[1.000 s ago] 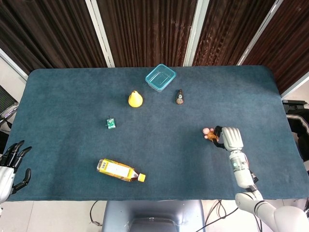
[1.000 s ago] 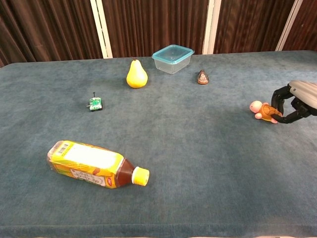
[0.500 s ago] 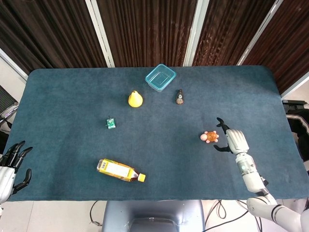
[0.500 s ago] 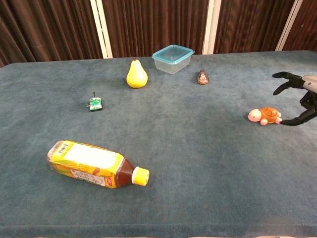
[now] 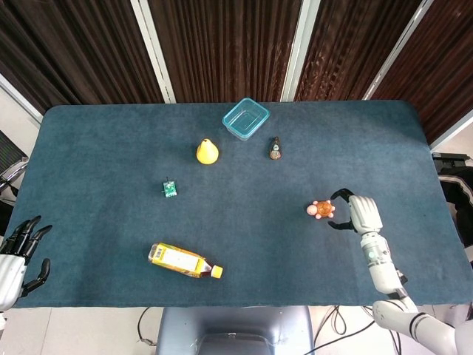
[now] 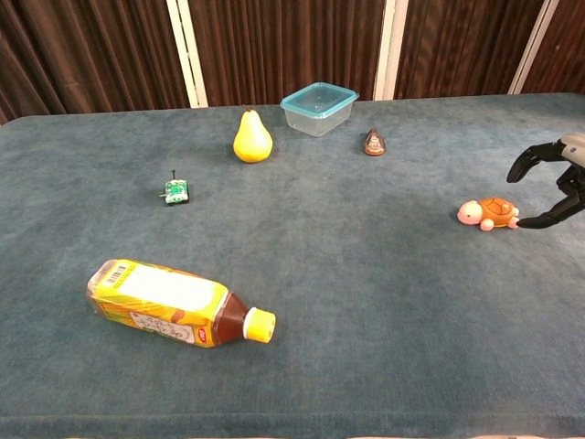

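A small orange and pink toy turtle (image 5: 319, 209) (image 6: 486, 214) lies on the blue table (image 5: 111, 148) at the right. My right hand (image 5: 357, 211) (image 6: 558, 183) hovers just right of it, fingers spread around nothing; one fingertip (image 6: 517, 223) is at the turtle's rear. My left hand (image 5: 18, 251) hangs off the table's front left corner with fingers apart, holding nothing. It does not show in the chest view.
A tea bottle with a yellow label (image 5: 183, 260) (image 6: 174, 305) lies on its side at the front left. A small green toy (image 5: 170, 189), a yellow pear (image 5: 207, 151), a clear teal box (image 5: 245, 118) and a small brown cone-shaped thing (image 5: 275, 149) sit further back.
My right hand let go of the turtle, which now lies on the table, and drew back slightly to the right with its fingers spread. The left hand barely moved.
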`<state>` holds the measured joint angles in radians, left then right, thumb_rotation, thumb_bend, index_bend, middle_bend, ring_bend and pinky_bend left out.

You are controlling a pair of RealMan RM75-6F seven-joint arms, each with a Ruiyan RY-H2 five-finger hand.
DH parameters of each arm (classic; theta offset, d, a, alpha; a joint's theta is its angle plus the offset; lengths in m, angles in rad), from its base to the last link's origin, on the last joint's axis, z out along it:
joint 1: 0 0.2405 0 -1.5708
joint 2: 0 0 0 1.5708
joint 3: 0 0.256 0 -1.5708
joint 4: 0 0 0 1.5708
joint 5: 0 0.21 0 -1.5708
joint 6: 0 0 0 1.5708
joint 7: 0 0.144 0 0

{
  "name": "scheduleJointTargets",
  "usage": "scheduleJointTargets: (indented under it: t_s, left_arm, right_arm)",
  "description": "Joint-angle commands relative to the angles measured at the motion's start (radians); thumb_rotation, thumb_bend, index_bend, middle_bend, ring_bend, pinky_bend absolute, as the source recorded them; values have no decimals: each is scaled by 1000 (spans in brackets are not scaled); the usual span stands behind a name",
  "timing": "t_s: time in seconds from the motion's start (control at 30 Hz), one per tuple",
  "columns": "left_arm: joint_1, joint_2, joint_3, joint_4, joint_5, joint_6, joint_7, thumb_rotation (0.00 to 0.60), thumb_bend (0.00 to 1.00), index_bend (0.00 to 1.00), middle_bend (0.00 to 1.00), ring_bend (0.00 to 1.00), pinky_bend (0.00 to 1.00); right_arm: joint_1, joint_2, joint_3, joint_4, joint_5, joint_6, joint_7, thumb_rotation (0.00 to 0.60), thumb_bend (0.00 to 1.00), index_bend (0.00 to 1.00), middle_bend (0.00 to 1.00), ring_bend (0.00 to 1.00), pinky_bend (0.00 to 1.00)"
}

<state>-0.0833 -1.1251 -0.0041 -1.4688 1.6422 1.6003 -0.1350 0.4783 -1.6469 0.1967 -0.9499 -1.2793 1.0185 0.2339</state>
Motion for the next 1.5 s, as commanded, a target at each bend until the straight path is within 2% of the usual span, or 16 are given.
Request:
scheduleJointTargets:
  t_s: [0.03, 0.13, 0.2, 0.43, 0.77, 0.8, 0.83, 0.87, 0.93, 1.0, 1.13, 1.43, 1.5]
  left_arm:
    - [0, 0, -1, -2, -1, -1, 3, 600, 528, 146, 0, 40, 240]
    - [-1, 1, 1, -3, -1, -5, 4, 600, 527, 146, 0, 40, 240]
    - [1, 2, 2, 0, 0, -2, 1, 600, 528, 147, 0, 40, 241]
    - [2, 2, 2, 0, 0, -1, -1, 600, 528, 147, 0, 40, 241]
    - [0, 4, 5, -1, 2, -6, -1, 600, 527, 147, 1, 41, 241]
    - [-1, 4, 5, -1, 2, -7, -2, 600, 528, 147, 1, 42, 241]
    - [-1, 4, 5, -1, 2, -6, -2, 600, 527, 147, 1, 43, 241]
    - [0, 4, 5, 0, 2, -6, -3, 600, 528, 148, 1, 45, 241]
    - [0, 4, 5, 0, 3, -5, -4, 600, 528, 147, 1, 45, 241]
    - [0, 4, 5, 1, 3, -5, -5, 600, 528, 147, 1, 44, 241]
    - [-1, 4, 5, 2, 2, -7, -6, 600, 528, 147, 1, 44, 241]
    - [-1, 5, 6, 3, 3, -9, -9, 600, 528, 147, 1, 45, 241]
    - [-1, 6, 6, 0, 3, -9, -8, 600, 528, 147, 1, 45, 241]
  right_arm:
    - [14, -23, 6, 31, 3, -17, 17, 600, 212, 537, 446, 1000, 1000]
    - [26, -46, 7, 69, -1, -25, 29, 600, 292, 552, 457, 1000, 1000]
    - [35, -74, 10, 114, -2, -26, 35, 600, 310, 554, 458, 1000, 1000]
    - [53, -135, 6, 221, -12, -41, 63, 600, 320, 562, 457, 1000, 1000]
    - [56, -160, -8, 268, -33, -48, 94, 600, 328, 584, 457, 1000, 1000]
    - [56, -162, -9, 274, -35, -43, 92, 600, 358, 606, 463, 1000, 1000]
    - [56, -166, -9, 280, -37, -37, 91, 600, 428, 635, 482, 1000, 1000]
    - [55, -171, -10, 290, -41, -28, 91, 600, 529, 665, 508, 1000, 1000]
    - [53, -183, -13, 310, -51, -6, 91, 600, 871, 769, 609, 1000, 1000]
    - [51, -193, -14, 327, -56, 8, 98, 600, 995, 840, 676, 1000, 1000]
    - [49, -202, -17, 347, -64, 18, 116, 600, 1000, 872, 717, 1000, 1000]
    - [44, -204, -23, 352, -79, 35, 129, 600, 1000, 874, 727, 1000, 1000]
    - [40, -193, -34, 342, -92, 39, 150, 600, 1000, 834, 721, 1000, 1000]
